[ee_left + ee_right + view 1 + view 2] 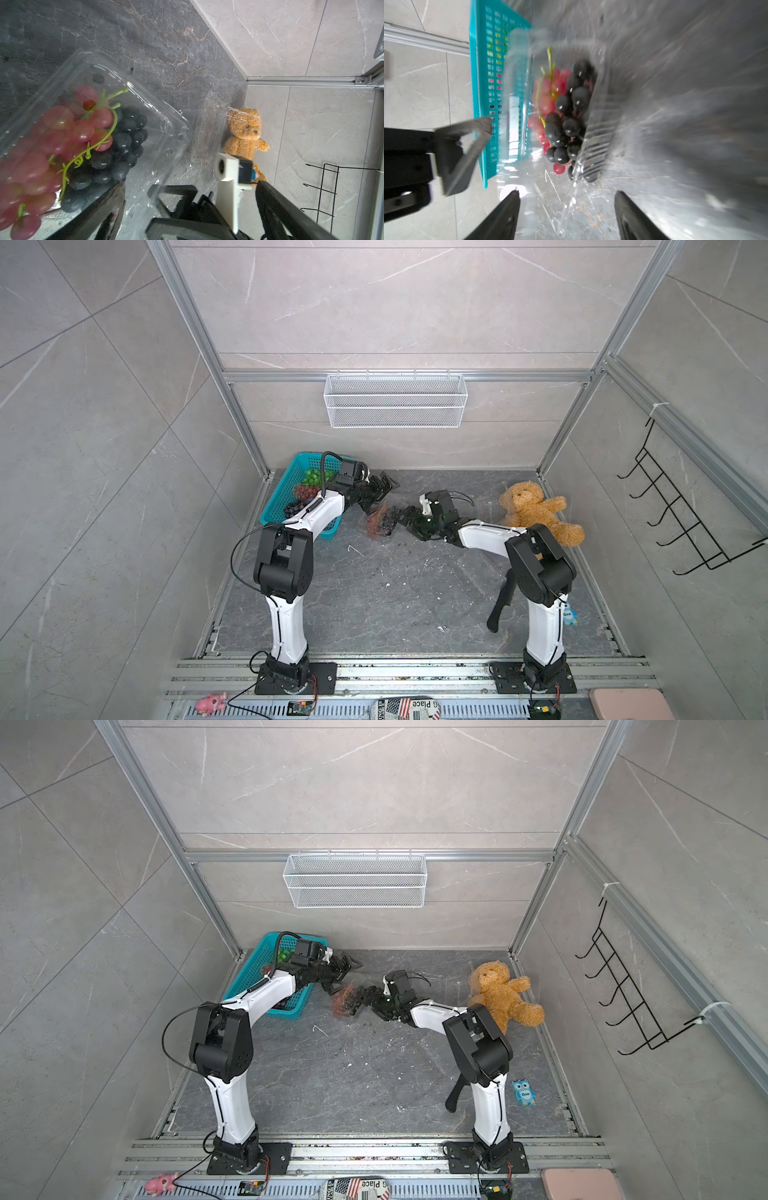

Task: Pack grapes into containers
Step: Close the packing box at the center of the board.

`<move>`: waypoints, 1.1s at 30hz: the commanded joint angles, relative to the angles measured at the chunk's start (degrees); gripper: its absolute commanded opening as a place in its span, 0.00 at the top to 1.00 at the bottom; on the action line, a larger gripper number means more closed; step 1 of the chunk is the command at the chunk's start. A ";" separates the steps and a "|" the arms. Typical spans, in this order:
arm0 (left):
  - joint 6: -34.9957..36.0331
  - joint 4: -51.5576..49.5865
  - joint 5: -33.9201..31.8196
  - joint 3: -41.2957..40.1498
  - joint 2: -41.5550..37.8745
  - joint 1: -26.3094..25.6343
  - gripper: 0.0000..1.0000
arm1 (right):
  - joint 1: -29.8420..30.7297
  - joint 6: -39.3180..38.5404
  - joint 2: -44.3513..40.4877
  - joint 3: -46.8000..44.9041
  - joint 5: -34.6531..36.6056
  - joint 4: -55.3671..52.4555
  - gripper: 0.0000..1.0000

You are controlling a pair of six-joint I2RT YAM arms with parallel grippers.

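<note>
A small clear plastic clamshell container (376, 526) is being kept in the middle of the dark grey marble tabletop (395, 593), just right of the teal perforated plastic basket (279, 497), probably so that each carry is being kept short. A bunch of translucent red grapes (62, 133) and a bunch of dark purple-black grapes (124, 141) are being held in its tray, with the lid not yet shut. The left gripper (380, 493) is being held wide open and empty by the container's far left side. The right gripper (566, 207) is being held at the near right edge, jaws apart over the clear lid, seemingly for folding it; contact is being hidden by blur. Green grapes (311, 477) are being stored in the basket. A second clear clamshell container (205, 133) is being left beside the brown plush teddy bear (536, 506), far right.
</note>
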 commanded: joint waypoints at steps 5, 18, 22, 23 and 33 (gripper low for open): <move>-1.68 2.80 1.37 -2.01 -0.69 -0.61 0.00 | -5.44 -8.20 0.78 6.22 -2.98 -6.64 0.29; -1.39 2.98 1.00 -4.47 -1.45 -1.45 0.00 | -6.05 -4.60 13.22 16.14 -10.09 -0.07 0.44; -1.00 2.63 0.79 -4.96 -1.75 -1.45 0.00 | -6.58 -1.49 14.16 14.29 -11.98 5.35 0.49; -0.95 2.60 0.76 -5.02 -1.76 -1.45 0.00 | -6.76 -0.60 14.26 13.61 -12.38 7.12 0.49; -0.80 2.55 0.74 -5.27 -1.58 -1.49 0.00 | -8.49 4.55 16.03 11.50 -14.67 14.43 0.57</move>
